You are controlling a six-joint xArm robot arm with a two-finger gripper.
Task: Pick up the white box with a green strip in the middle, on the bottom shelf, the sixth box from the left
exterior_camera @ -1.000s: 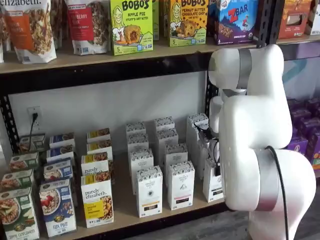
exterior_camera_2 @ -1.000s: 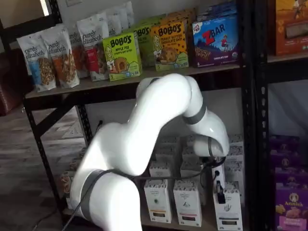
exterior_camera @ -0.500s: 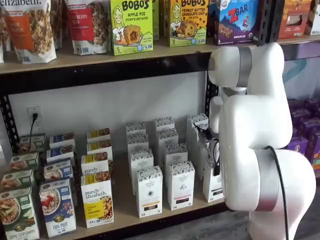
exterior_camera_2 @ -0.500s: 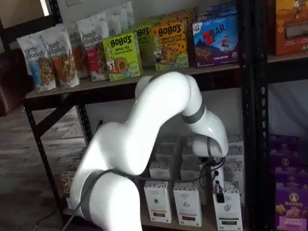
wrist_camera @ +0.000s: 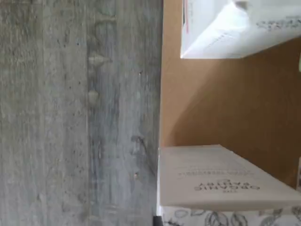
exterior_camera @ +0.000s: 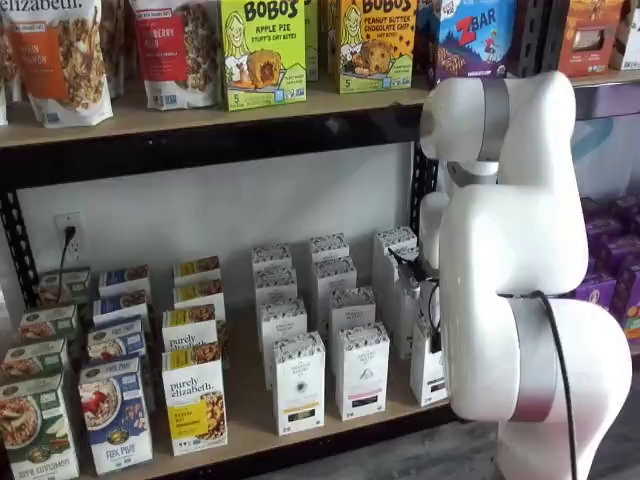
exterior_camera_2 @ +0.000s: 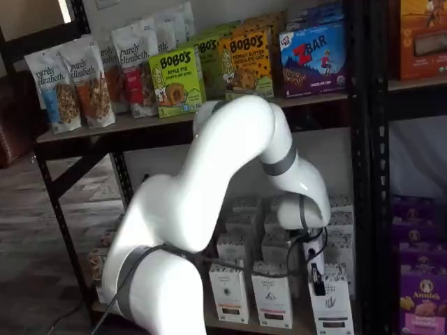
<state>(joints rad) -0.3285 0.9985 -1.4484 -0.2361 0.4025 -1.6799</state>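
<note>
Both shelf views show the pincer (exterior_camera_2: 318, 278) clamped on the white box (exterior_camera_2: 331, 301); only the wrist view reveals bare bottom shelf (wrist_camera: 221, 99) board beside grey floor (wrist_camera: 80, 113)

The white arm (exterior_camera_2: 223, 181) rises from its thick base, bends over at a rounded elbow (exterior_camera: 500, 120) with a grey ring, and goes down again to the wrist. The gripper (exterior_camera_2: 318, 285) points down in front of the lowest shelf level, and in a shelf view one black finger (exterior_camera_2: 318, 279) shows with a dark cable looping beside it. The jaws are partly closed, and they grip the top of a white carton.
</note>
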